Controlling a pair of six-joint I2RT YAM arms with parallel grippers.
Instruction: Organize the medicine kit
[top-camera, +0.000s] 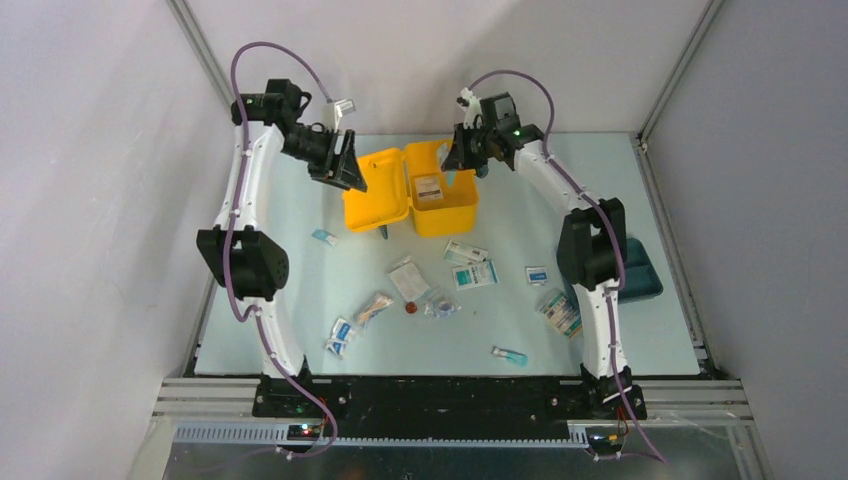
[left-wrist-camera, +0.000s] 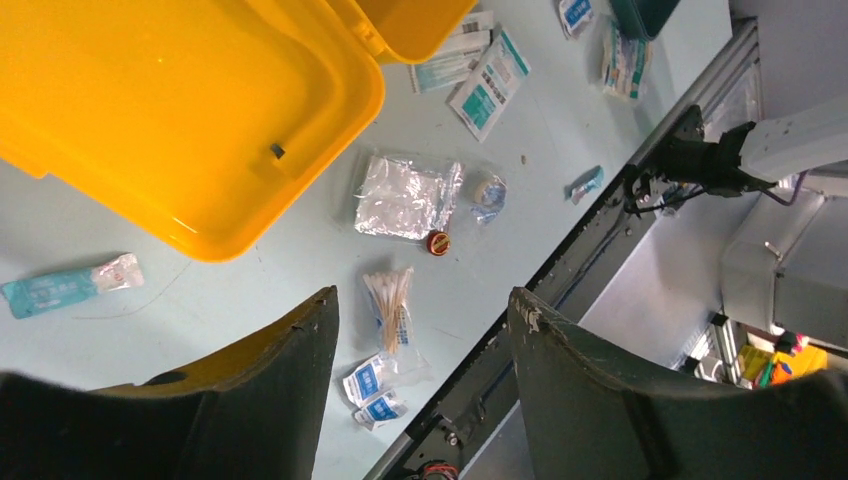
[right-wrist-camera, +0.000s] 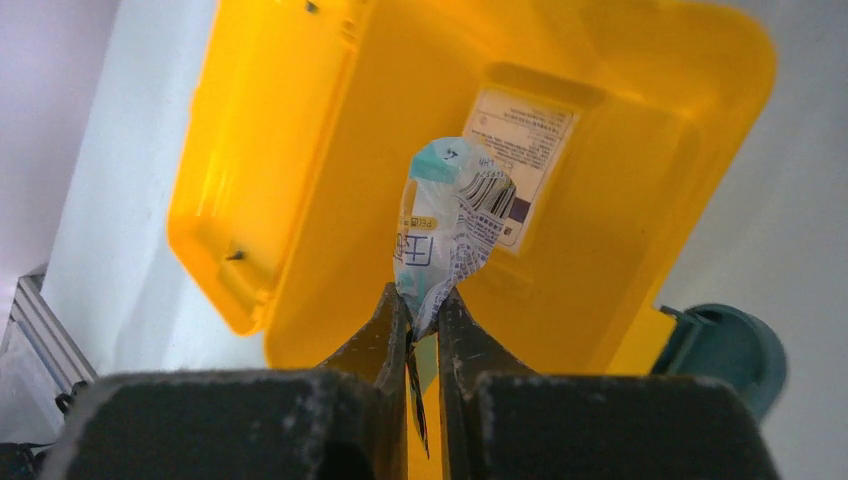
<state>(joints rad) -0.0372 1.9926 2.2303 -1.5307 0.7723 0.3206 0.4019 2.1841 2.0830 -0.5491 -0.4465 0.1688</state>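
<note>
The yellow medicine kit lies open at the back of the table, lid to the left, base to the right with a white-labelled item inside. It also shows in the right wrist view and the left wrist view. My right gripper is shut on a crumpled white-and-teal sachet and holds it above the kit's base; from above it is over the base's back half. My left gripper is open and empty, raised beside the lid.
Loose packets lie in front of the kit: sachets, a foil pouch, cotton swabs, a small red cap, blue sachets, a teal tube. A dark teal tray sits right.
</note>
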